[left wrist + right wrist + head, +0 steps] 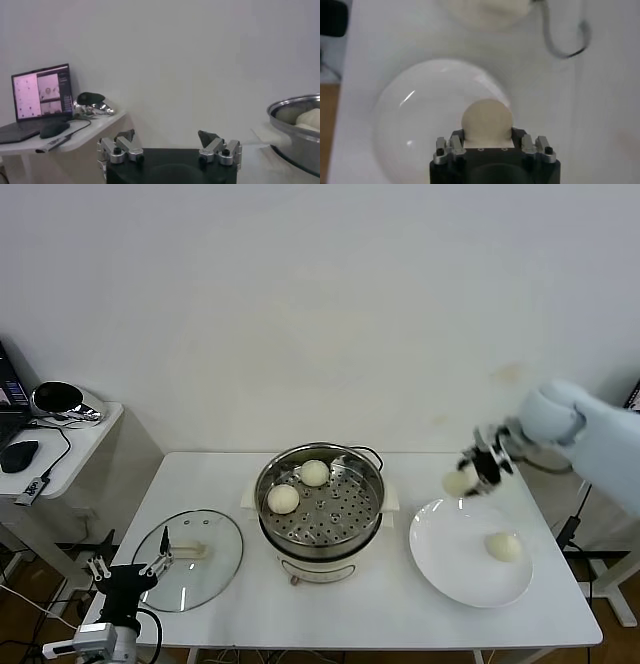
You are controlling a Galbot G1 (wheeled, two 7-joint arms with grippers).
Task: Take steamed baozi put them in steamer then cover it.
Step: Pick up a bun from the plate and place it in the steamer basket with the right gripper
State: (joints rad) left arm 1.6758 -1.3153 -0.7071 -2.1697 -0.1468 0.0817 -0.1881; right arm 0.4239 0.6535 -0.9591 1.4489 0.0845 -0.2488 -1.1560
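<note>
Baozi (pixel 457 481) sits clamped in right gripper (pixel 470 471) jaws, seemingly above plate (pixel 440 559) rim.

Four steamed baozi (pixel 283 499), one steamer (pixel 320 536), one cover (pixel 189 560), one white plate (pixel 450 559), two grippers (pixel 478 467).

Steamer (pixel 320 509) mid-table, two baozi (pixel 283 499) inside. Cover (pixel 190 559) lies to its left, plate (pixel 455 569) to its right, one bun (pixel 503 547) on plate.
</note>
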